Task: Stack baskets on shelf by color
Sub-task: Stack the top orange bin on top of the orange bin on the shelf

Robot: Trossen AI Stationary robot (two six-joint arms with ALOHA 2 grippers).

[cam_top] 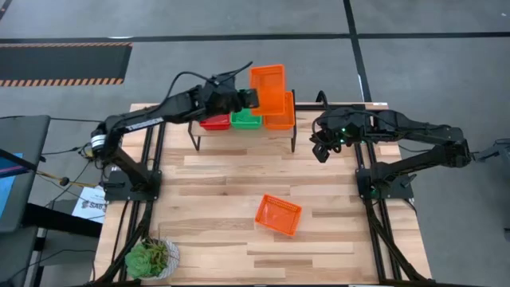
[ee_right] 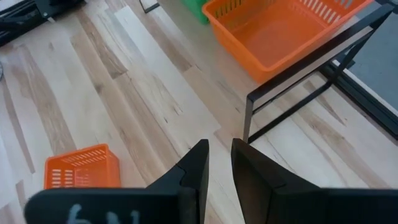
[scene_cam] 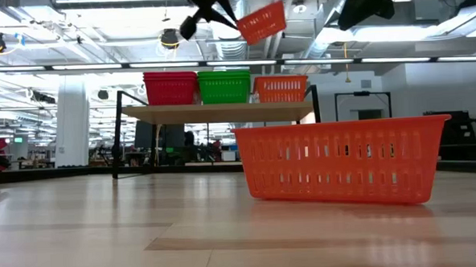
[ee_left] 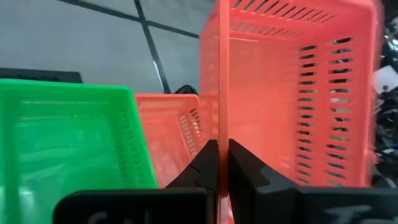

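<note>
**Left arm holds orange basket over shelf, one orange basket loose on table**

Nearest the low camera: a loose orange basket (scene_cam: 341,161) sitting upright on the wooden table (scene_cam: 106,236), front and a little right of centre. From above it is the same basket (cam_top: 278,215), skewed, well apart from the shelf.

Left to right on the shelf (scene_cam: 221,112): red stack (scene_cam: 170,87), green stack (scene_cam: 224,86), orange basket (scene_cam: 281,89) at the right end. Red and green stand taller than the orange one. How many are nested in each stack, cannot tell. The shelf has a light wood top and thin black legs and sits at the far edge of the table.

Left gripper (cam_top: 249,97) is above the shelf, over its green/orange end, fingers clamped on the rim wall of a lifted orange basket (cam_top: 268,88). That basket is in the air, tilted, clear of the one on the shelf; low view shows it up high (scene_cam: 262,23) above the stacks. Left wrist view: both dark fingers (ee_left: 205,168) pinch the thin orange wall (ee_left: 292,93), green basket (ee_left: 68,143) and shelf orange basket (ee_left: 171,130) below.

Right gripper (cam_top: 321,150) hangs just off the right end of the shelf, above the table, fingers closed, holding nothing. Its wrist view shows the fingertips (ee_right: 217,155) nearly together.

Potted plant (cam_top: 151,257) at the near left corner of the table.
</note>
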